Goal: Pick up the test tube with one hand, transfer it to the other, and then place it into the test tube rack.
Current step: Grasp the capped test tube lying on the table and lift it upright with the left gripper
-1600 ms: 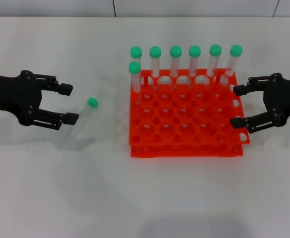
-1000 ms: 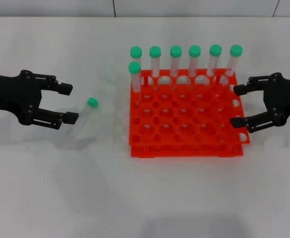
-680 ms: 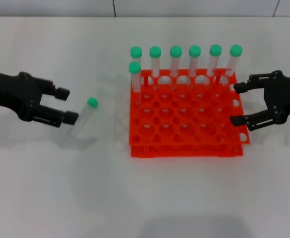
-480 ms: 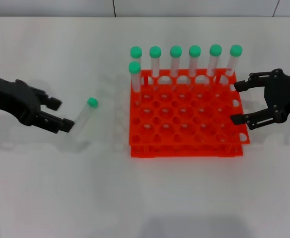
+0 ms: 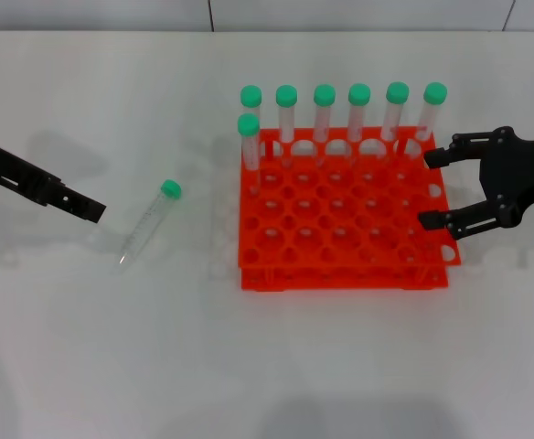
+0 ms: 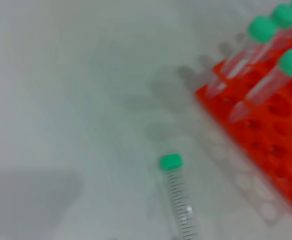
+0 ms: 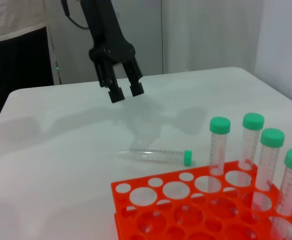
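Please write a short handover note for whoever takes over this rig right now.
Left claw: open, empty, raised above the table to the left of the loose test tube.
Right claw: open, empty, at the right edge of the test tube rack.
The loose tube lies flat on the table left of the rack, untouched.
Seven capped tubes stand in the rack: six in the back row, one in the next row.
Done: nothing yet.
Left: pick up, hand over, place in the rack.

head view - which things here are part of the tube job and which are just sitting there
In the job: loose tube lying on the table, rack, left gripper to the left of the tube, right gripper by the rack.

Just there: seven capped tubes standing in the rack, table.
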